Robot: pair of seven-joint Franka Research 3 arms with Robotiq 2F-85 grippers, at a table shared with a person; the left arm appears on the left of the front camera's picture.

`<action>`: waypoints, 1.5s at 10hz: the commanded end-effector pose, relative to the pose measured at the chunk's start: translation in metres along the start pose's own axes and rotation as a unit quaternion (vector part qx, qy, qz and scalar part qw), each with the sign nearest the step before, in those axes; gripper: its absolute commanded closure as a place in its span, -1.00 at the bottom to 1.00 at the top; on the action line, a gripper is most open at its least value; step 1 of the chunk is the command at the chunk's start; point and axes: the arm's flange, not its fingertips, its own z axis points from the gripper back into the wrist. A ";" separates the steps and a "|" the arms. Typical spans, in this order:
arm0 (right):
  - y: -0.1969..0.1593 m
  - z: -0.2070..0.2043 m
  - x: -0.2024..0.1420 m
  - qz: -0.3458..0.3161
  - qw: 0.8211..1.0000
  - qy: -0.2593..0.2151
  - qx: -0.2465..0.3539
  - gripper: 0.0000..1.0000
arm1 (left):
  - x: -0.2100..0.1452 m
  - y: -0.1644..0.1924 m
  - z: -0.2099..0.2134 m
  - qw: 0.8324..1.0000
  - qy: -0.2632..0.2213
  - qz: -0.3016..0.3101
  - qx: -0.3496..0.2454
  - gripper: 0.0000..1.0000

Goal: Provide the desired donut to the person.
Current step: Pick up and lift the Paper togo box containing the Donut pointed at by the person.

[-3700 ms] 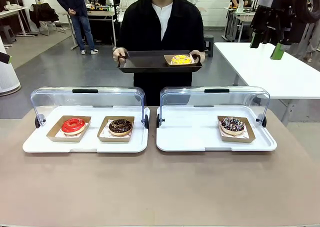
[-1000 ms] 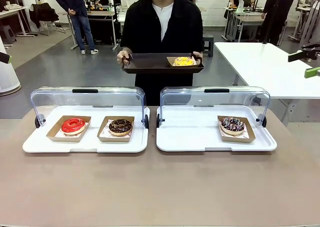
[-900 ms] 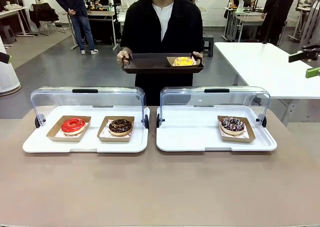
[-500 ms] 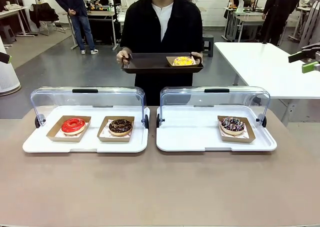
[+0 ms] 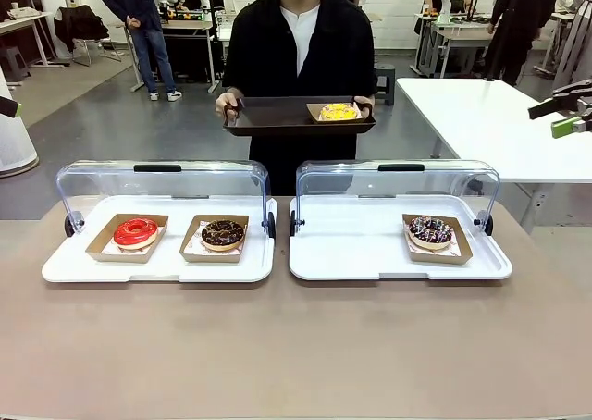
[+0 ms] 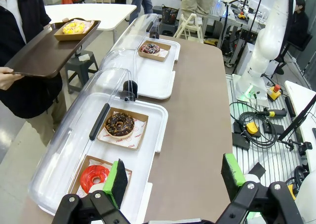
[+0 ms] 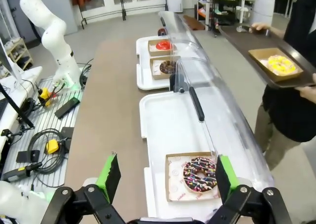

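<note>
Left gripper (image 6: 175,177) & right gripper (image 7: 166,177) both have jaws wide apart w/ nothing in them. The person (image 5: 298,50) stands at the far side of the table (image 5: 296,346), holding a brown tray (image 5: 268,117) w/ a yellow donut (image 5: 338,112) in a paper box. The red donut (image 5: 136,231) & choc donut (image 5: 223,234) sit on the left white tray (image 5: 65,270), and the sprinkle donut (image 5: 430,231) sits on the right white tray (image 5: 351,253), w/ clear lids (image 5: 157,175) standing at the back.
</note>
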 end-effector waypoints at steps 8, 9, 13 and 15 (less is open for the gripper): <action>0.000 0.002 0.001 0.000 1.000 -0.005 -0.004 -1.00 | 0.002 -0.001 0.001 1.000 -0.006 -0.003 0.000 -1.00; 0.000 0.002 0.001 0.000 1.000 -0.005 -0.004 -1.00 | 0.002 -0.001 0.001 1.000 -0.006 -0.003 0.000 -1.00; 0.000 0.002 0.001 0.000 1.000 -0.005 -0.004 -1.00 | 0.002 -0.001 0.001 1.000 -0.006 -0.003 0.000 -1.00; 0.000 0.002 0.001 0.000 1.000 -0.005 -0.004 -1.00 | 0.002 -0.001 0.001 1.000 -0.006 -0.003 0.000 -1.00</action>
